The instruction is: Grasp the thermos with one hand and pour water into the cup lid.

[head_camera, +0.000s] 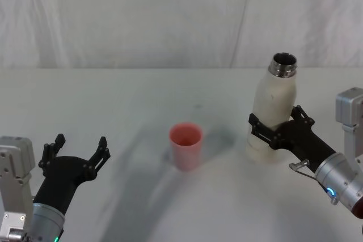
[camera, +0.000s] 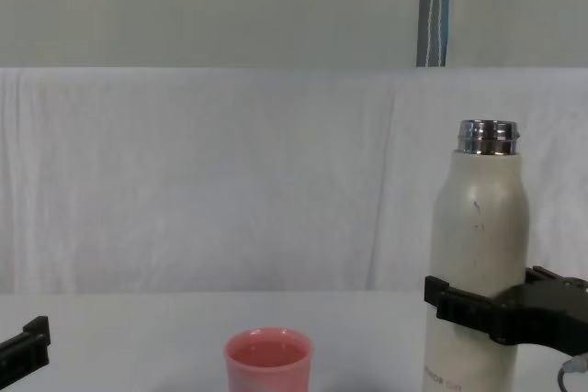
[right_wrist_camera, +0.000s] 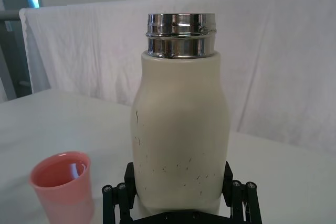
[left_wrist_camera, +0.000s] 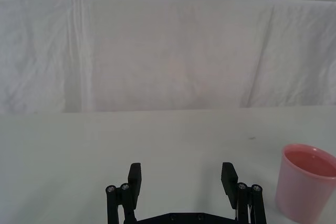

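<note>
Upright cream thermos [head_camera: 273, 103] right of pink cup lid [head_camera: 185, 145]

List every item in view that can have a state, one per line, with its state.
Tall cream-white matte thermos with steel neck: upright on the table, uncapped, clamped low on its body.
Small pink plastic cup lid: upright on the table, apart from the thermos; liquid appears inside.
Right black end effector: shut on the thermos.
Left black end effector: open, holding nothing, at the near left of the table.
</note>
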### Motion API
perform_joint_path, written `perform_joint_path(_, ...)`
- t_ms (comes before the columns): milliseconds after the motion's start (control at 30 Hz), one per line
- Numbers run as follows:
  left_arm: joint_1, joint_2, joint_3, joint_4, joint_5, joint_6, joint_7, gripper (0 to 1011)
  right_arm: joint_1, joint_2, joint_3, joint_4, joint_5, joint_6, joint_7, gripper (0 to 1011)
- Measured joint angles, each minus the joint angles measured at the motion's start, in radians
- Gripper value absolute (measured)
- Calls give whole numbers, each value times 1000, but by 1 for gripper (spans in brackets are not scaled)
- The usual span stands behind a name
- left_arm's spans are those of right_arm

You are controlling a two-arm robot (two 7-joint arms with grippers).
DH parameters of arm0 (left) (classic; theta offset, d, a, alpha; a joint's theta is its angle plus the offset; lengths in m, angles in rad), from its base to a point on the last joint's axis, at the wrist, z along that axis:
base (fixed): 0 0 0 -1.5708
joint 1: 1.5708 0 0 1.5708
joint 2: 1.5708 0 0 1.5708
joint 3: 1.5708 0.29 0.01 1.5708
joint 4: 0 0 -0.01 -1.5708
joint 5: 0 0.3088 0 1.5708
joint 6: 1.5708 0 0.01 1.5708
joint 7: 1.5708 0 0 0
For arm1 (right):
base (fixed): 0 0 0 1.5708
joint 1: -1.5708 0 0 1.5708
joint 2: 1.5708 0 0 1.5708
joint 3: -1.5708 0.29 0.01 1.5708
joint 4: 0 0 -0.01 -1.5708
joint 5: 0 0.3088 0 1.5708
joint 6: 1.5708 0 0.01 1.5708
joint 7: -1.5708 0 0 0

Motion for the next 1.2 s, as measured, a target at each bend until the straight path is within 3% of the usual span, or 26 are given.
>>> perform_joint_path(500,0,0,0,0,0,0,0,1001,53,-8,-21,89,-23,-42,17,950)
perform_joint_path(1200,0,0,0,0,0,0,0,1001,63,-17,-19,118,-33,-53,15,950)
